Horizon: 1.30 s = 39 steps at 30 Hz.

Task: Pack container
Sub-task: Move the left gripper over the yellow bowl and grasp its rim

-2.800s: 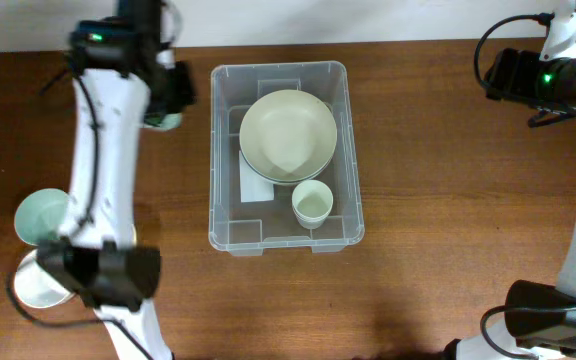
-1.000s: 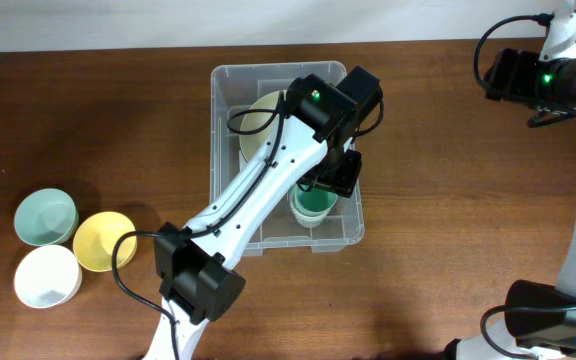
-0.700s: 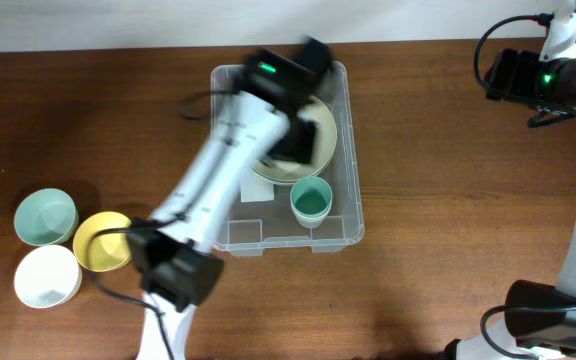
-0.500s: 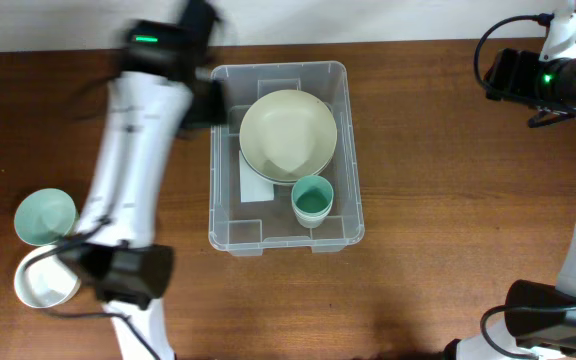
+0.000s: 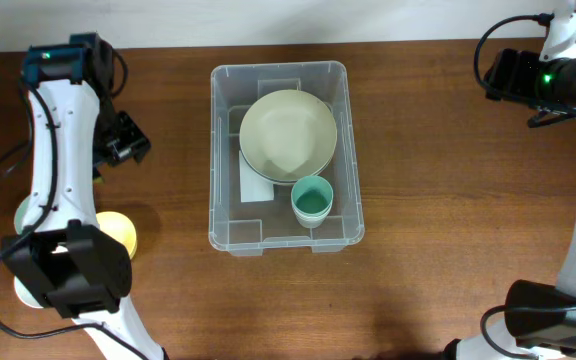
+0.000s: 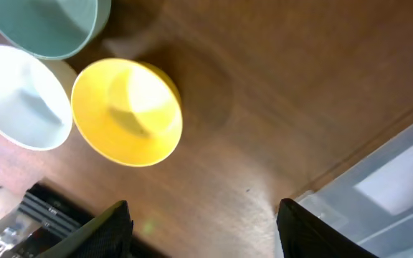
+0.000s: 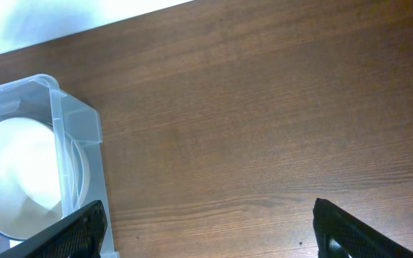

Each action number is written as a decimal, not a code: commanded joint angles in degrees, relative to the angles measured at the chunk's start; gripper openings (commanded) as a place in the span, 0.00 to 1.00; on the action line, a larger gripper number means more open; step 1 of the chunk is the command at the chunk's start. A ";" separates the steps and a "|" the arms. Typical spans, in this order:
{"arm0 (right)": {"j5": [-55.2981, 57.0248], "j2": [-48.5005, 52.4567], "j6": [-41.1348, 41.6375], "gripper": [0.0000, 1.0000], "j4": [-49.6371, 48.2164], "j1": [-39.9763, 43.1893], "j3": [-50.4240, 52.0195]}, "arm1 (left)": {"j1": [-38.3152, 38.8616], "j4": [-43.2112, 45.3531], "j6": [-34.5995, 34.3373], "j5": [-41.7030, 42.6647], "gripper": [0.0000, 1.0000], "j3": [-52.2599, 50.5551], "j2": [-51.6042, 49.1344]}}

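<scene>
Container lies right of left gripper, long axis front to back. Yellow bowl sits left of container, nearest that gripper; fingers spread, empty. Right gripper spread, empty, well right of container.

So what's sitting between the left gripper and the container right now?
Nothing: in the overhead view only bare table separates the left gripper from the container. The left wrist view agrees.

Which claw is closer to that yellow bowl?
Left. The left claw hovers near the yellow bowl, on the container's left; the right claw is far off beyond the container's other side.
</scene>
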State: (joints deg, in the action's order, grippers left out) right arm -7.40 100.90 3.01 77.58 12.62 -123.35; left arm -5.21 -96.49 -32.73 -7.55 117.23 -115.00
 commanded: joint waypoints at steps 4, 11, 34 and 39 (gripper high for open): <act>0.57 0.22 0.24 0.88 -0.20 0.22 0.28 | 0.33 -0.24 -0.85 -2.60 0.67 -9.14 16.31; 0.55 0.31 0.26 0.88 -0.17 0.22 0.28 | -0.50 5.18 -3.34 -5.75 0.77 -29.11 35.06; 0.52 0.68 0.26 0.88 0.07 0.22 0.28 | -8.13 36.83 2.64 0.90 0.82 -44.81 11.82; 0.52 0.68 0.26 0.88 0.07 0.22 0.28 | -8.13 40.46 3.06 4.28 0.82 -44.81 7.80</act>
State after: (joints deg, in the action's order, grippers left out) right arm -7.40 101.23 3.01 77.65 12.62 -123.35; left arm -13.21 -56.86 -30.87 -6.44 72.73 -105.47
